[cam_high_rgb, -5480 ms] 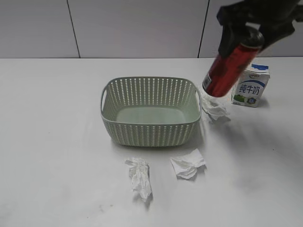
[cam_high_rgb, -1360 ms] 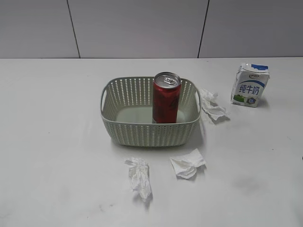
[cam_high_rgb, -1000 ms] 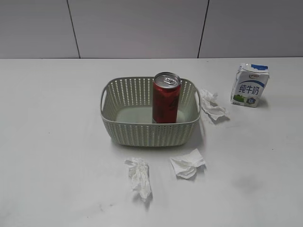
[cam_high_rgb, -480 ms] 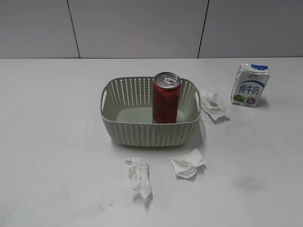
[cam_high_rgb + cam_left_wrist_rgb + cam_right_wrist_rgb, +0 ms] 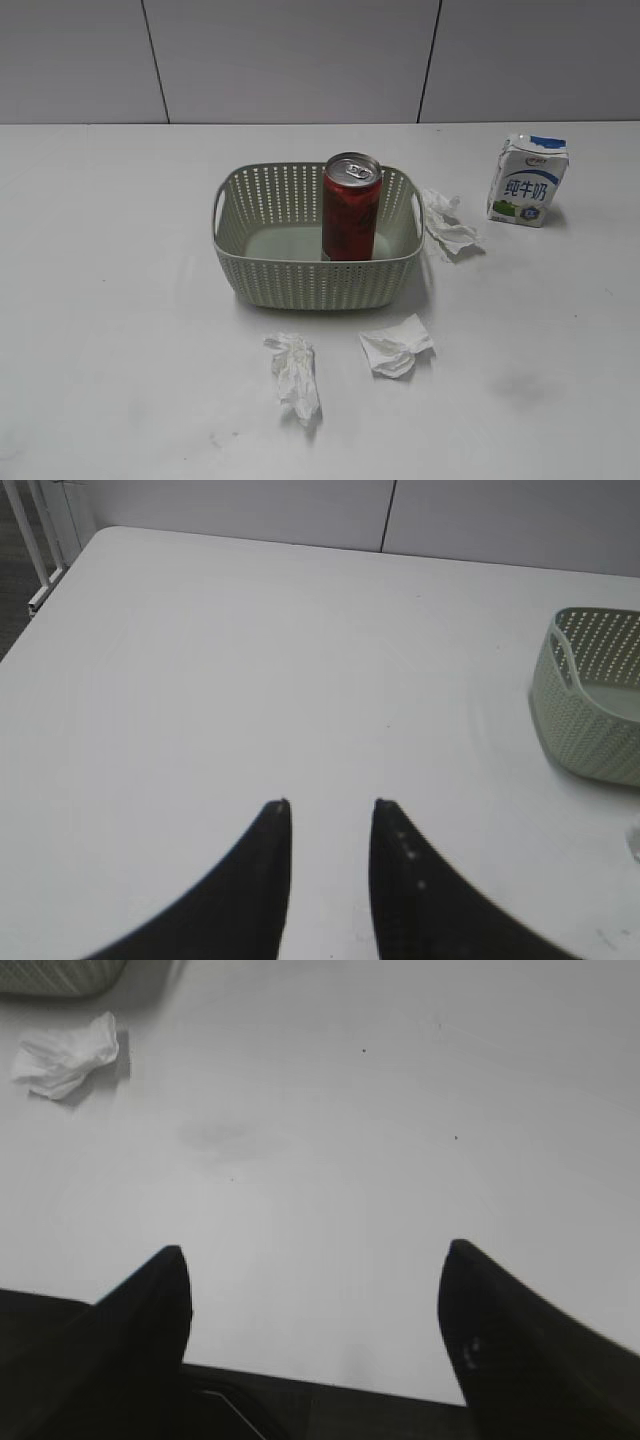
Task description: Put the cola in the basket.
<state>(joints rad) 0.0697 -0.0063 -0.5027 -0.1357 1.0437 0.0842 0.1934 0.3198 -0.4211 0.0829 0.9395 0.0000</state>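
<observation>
The red cola can [image 5: 350, 208] with a silver top stands upright inside the pale green basket [image 5: 300, 280], towards its right half. Neither gripper shows in the exterior view. In the left wrist view my left gripper [image 5: 328, 803] is open and empty over bare table, with the basket [image 5: 580, 730] at the right edge. In the right wrist view my right gripper [image 5: 315, 1250] is wide open and empty over bare table near the table's front edge; a corner of the basket [image 5: 60, 975] shows at the top left.
A white-and-blue milk carton [image 5: 529, 181] stands at the back right. Crumpled tissues lie right of the basket [image 5: 447, 226] and in front of it [image 5: 397, 347], [image 5: 295, 373]; one tissue also shows in the right wrist view [image 5: 65, 1057].
5.5 s ago my right gripper held the cola tilted in the air to the right of the basket. Since 1.4 s ago the can stands in the basket and nothing has moved.
</observation>
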